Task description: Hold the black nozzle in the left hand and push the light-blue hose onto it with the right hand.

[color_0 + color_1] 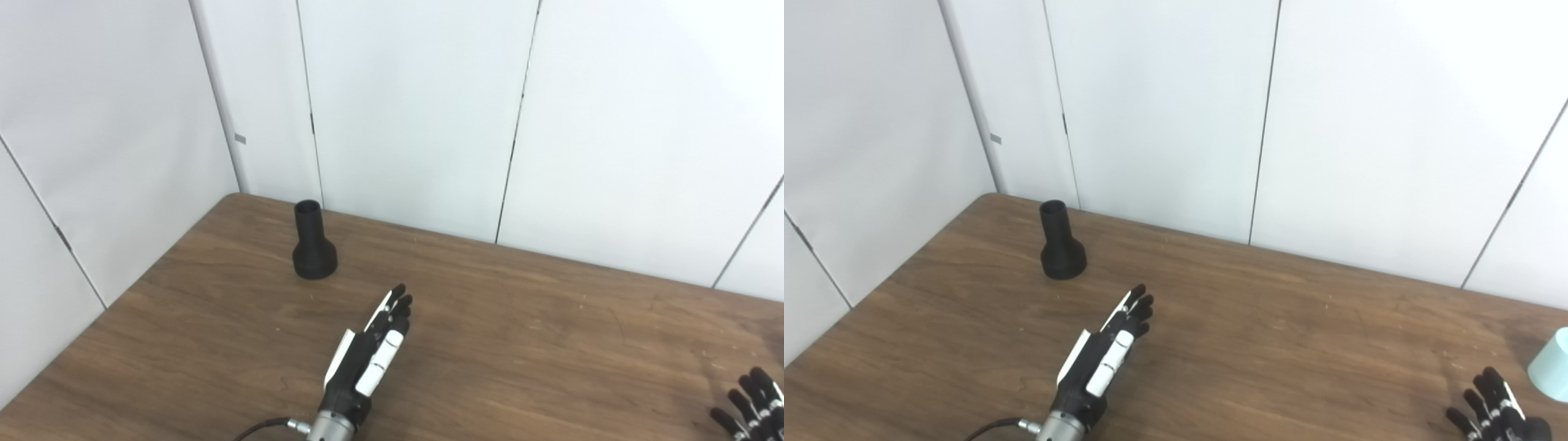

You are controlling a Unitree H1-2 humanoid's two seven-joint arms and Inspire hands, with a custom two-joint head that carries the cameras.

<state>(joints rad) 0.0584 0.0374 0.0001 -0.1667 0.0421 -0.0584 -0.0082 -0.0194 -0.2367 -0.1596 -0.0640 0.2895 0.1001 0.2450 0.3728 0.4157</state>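
The black nozzle (313, 243) stands upright, wide end down, on the brown table near its far left corner. My left hand (370, 353) is open and empty, fingers stretched out, above the table a short way near and right of the nozzle. The light-blue hose (1552, 365) shows only as a rounded end at the right edge of the right eye view. My right hand (1494, 407) is at the bottom right, fingers spread and empty, just left of the hose and apart from it.
The wooden table (520, 343) is hemmed by white wall panels (416, 110) at the back and left. The table's left edge runs diagonally toward the near left.
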